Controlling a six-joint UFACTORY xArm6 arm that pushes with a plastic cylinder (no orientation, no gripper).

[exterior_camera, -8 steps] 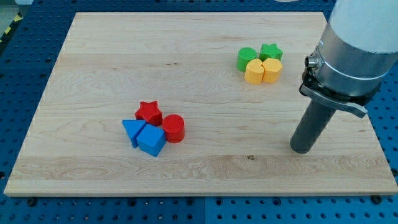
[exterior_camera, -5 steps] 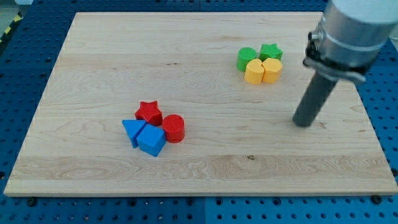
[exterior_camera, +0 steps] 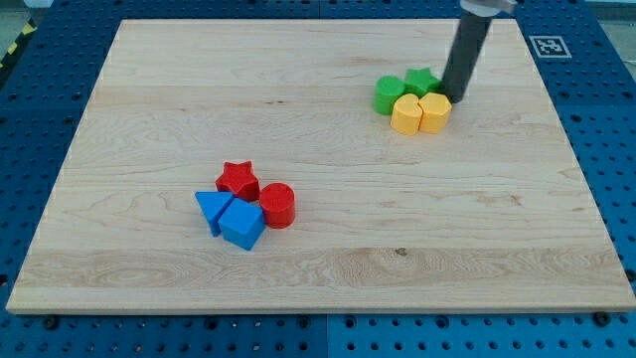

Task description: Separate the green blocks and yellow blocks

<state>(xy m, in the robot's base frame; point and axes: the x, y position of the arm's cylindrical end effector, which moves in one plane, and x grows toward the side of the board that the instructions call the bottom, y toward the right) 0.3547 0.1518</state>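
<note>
A green cylinder (exterior_camera: pixel 389 94) and a green star (exterior_camera: pixel 421 82) sit side by side at the view's upper right of the wooden board (exterior_camera: pixel 149 119). Two yellow blocks touch them from below: a heart-like one (exterior_camera: pixel 434 112) on the left and an angular one on the right. My tip (exterior_camera: pixel 454 97) stands right beside the green star's right edge and just above the right yellow block, touching or nearly touching them.
A red star (exterior_camera: pixel 238 180), a red cylinder (exterior_camera: pixel 277 206), a blue triangle (exterior_camera: pixel 210 209) and a blue block (exterior_camera: pixel 241 225) cluster at the view's lower left of centre. A marker tag (exterior_camera: pixel 548 46) lies off the board's top right corner.
My tip has moved from the board's right side up and left to the green star's right edge. The green blocks look nudged slightly left.
</note>
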